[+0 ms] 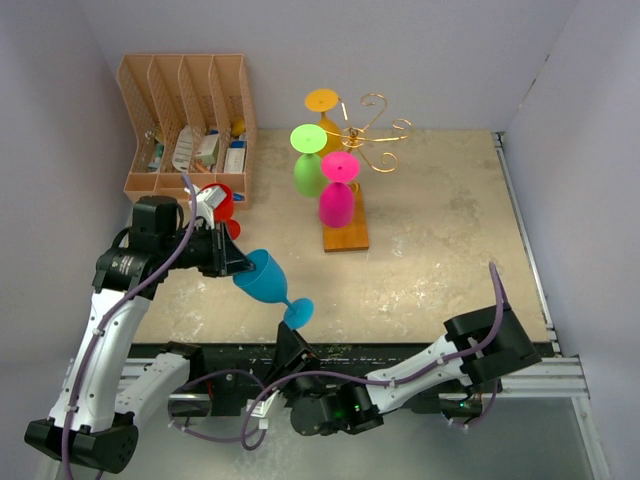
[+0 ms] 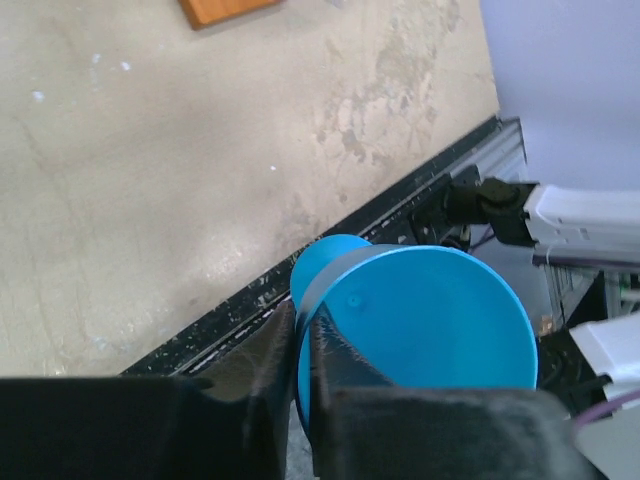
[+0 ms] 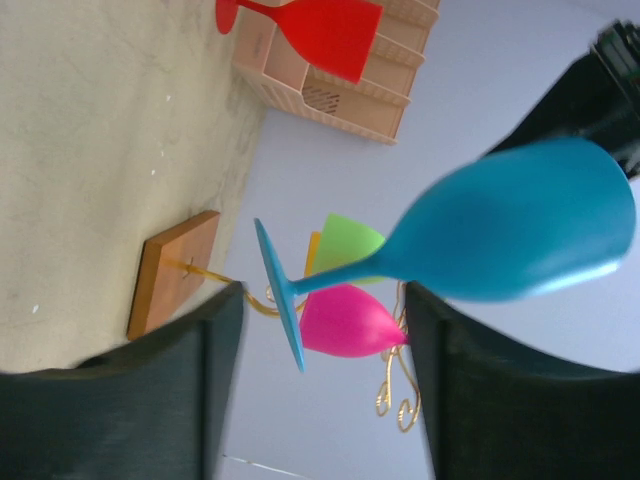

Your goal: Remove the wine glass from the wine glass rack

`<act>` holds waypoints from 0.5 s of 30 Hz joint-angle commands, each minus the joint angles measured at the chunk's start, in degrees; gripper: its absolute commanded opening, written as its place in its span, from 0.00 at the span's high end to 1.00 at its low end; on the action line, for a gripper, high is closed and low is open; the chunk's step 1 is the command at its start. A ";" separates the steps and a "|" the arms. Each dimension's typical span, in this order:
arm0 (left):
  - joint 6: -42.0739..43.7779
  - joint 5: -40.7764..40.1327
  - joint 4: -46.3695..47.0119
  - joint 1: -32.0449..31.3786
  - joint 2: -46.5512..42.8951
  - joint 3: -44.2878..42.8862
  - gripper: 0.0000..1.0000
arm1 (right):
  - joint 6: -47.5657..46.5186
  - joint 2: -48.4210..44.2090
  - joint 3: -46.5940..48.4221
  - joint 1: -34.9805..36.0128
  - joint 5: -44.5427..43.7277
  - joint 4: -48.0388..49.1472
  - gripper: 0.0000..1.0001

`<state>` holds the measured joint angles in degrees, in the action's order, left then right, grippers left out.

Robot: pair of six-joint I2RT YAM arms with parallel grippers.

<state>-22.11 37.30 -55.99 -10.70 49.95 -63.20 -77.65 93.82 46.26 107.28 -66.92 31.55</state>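
The wine glass (image 1: 262, 277) is blue, the rack (image 1: 378, 128) gold, its base (image 1: 346, 237) orange-brown.

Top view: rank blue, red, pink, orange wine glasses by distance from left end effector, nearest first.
1. Blue wine glass: gripped by left end effector.
2. Red wine glass: just behind, by file organizer.
3. Pink wine glass: on rack, near side.
4. Orange wine glass: rack's far side.

A robot lab cell: plain walls (image 1: 420, 50) box in a stained worktop (image 1: 440, 240), aluminium rails (image 1: 560, 378) along its near edge
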 commanded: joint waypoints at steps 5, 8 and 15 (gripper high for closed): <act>-2.01 -21.52 -0.01 -0.33 -1.61 -7.99 1.00 | 6.65 -5.19 1.40 1.44 -1.63 -4.83 0.10; -2.27 -35.83 -2.11 -0.38 -1.36 -10.45 1.00 | 7.50 -6.57 0.95 1.65 -1.39 -5.75 0.06; -3.67 -59.85 -0.61 -0.24 1.45 -14.69 1.00 | 8.64 -8.71 1.26 1.77 -1.55 -6.88 0.04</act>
<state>-24.56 -4.91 -58.96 -10.96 49.95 -74.04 -71.46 88.12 46.26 108.75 -66.96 25.41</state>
